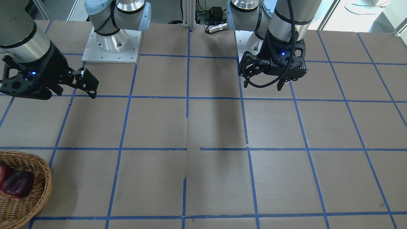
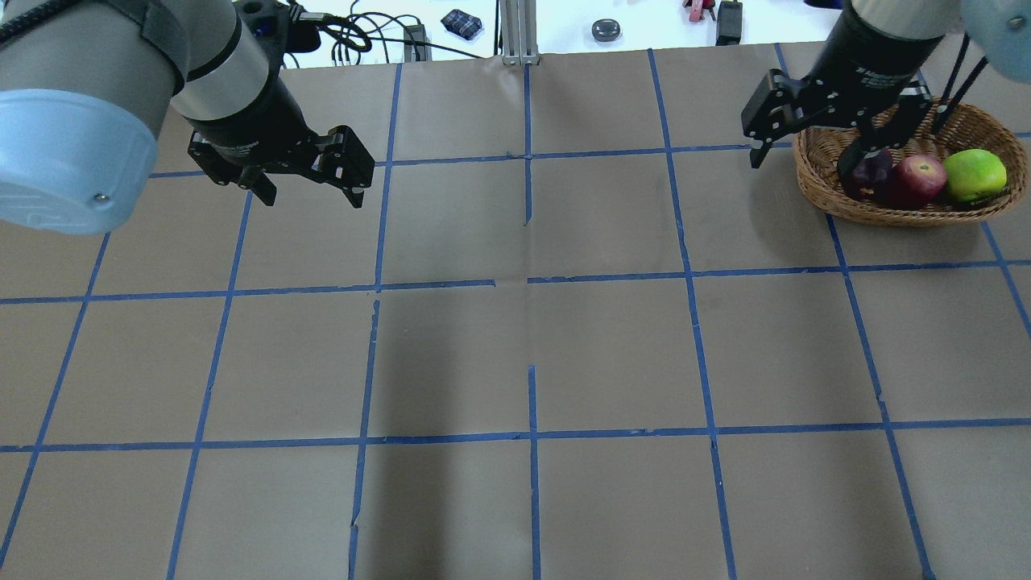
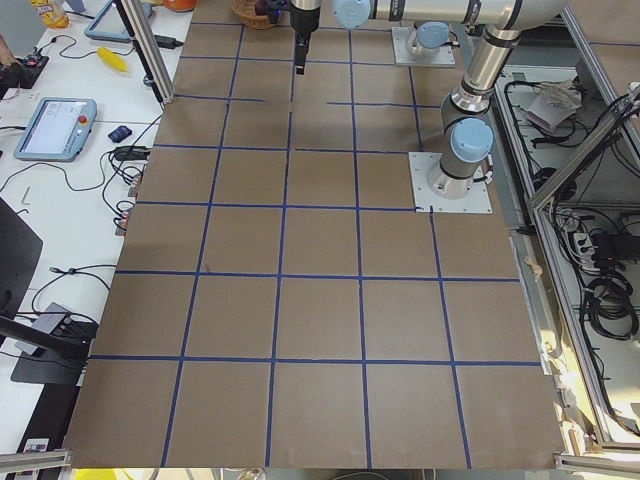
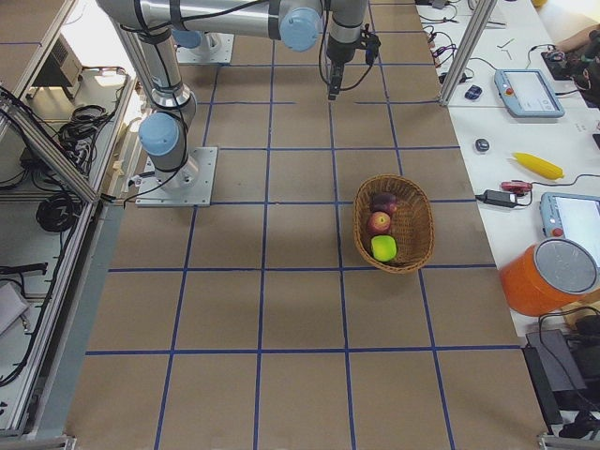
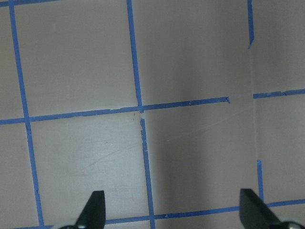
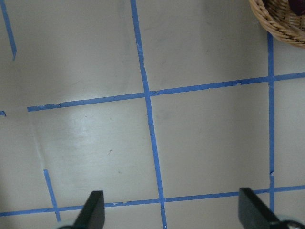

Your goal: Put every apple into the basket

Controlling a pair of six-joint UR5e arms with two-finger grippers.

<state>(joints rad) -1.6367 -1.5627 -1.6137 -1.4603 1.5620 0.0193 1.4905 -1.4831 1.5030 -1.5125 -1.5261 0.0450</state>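
The wicker basket [image 2: 813, 189] stands at the far right of the table and holds all three apples in a row: dark maroon [image 2: 870, 173], red [image 2: 920, 179], lime green [image 2: 975, 175]. They also show in the exterior right view, in the basket [image 4: 417, 216]: maroon [image 4: 382, 201], red [image 4: 379, 222], green [image 4: 382, 247]. My right gripper [image 2: 805, 159] hangs open and empty high above the table, short of the basket; its wrist view [image 6: 174, 210] shows the rim [image 6: 279, 24] at the top right. My left gripper [image 2: 312, 196] is open and empty above the far left table.
The table [image 2: 532, 354] is brown with blue tape squares. In the front-facing view the basket [image 1: 41, 190] sits at the lower left corner with the maroon apple [image 1: 19, 184]. Cables and small items lie beyond the far edge [image 2: 459, 24].
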